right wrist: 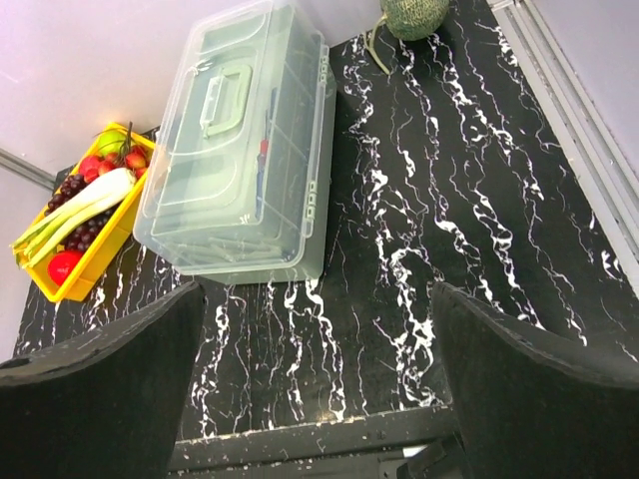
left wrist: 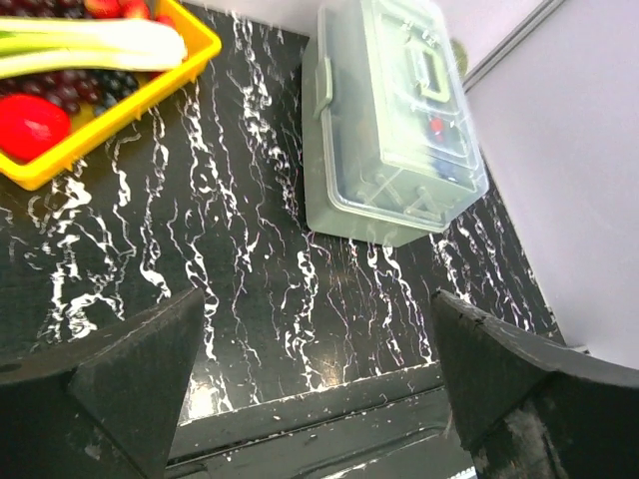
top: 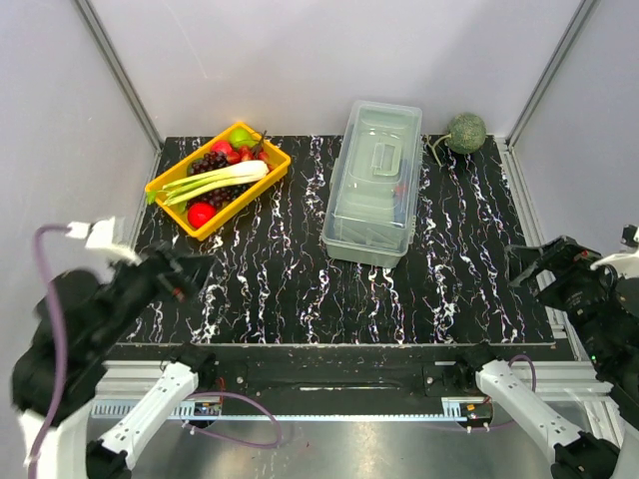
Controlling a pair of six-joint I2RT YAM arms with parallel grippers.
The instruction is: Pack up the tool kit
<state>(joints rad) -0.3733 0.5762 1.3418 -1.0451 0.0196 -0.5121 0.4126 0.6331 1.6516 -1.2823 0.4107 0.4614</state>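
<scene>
Toolbox (top: 371, 185) lid shut, standing centre-back of table, beside tray (top: 175, 212). Judged rigid, fairly heavy, smooth-sided and slippery; best taken by lid handle (top: 384, 158). Left gripper (left wrist: 318, 299) and right gripper (right wrist: 318, 294) spread wide, empty, well apart from it.

The table (top: 290, 289) is viewed steeply from above and behind the arm bases (top: 185, 369), which lie along the bottom edge. Both wrist views are angled down over the near table edge, from closer in. The tool kit (top: 374, 185) and yellow tray (top: 215, 180) are shared by all three.
</scene>
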